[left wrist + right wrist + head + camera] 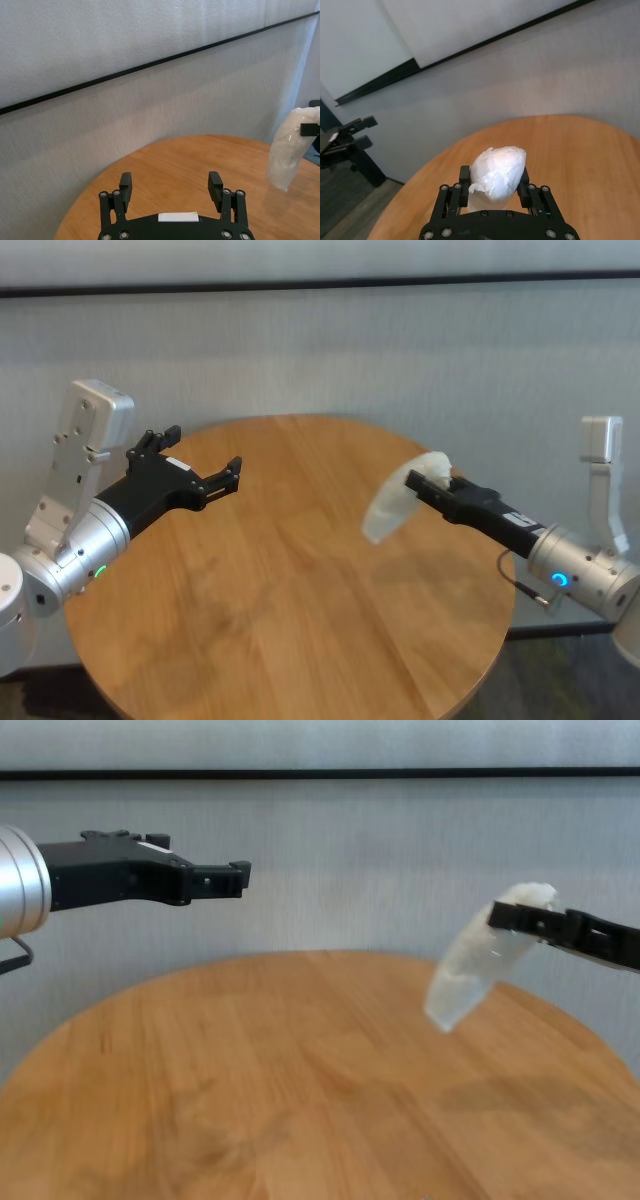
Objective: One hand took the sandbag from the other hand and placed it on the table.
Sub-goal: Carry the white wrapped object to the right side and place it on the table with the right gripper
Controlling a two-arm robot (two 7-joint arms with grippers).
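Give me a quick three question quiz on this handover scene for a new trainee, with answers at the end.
1. True or false: the sandbag lies on the table.
2. Which hand holds the sandbag: A, left hand, or B, right hand?
3. Fill in: the left hand's fingers stand ____ and hold nothing.

Key: 1 false, it hangs in the air above the table; 2 B; 3 open.

— Where are your arms?
— Your left tool (195, 469) hangs at the left, raised, fingers spread wide and holding nothing, pointing toward the middle.
— And the right?
— Your right tool (425, 483) reaches in from the right, also raised, its fingers clamped on the bag (395, 502), which droops from them.
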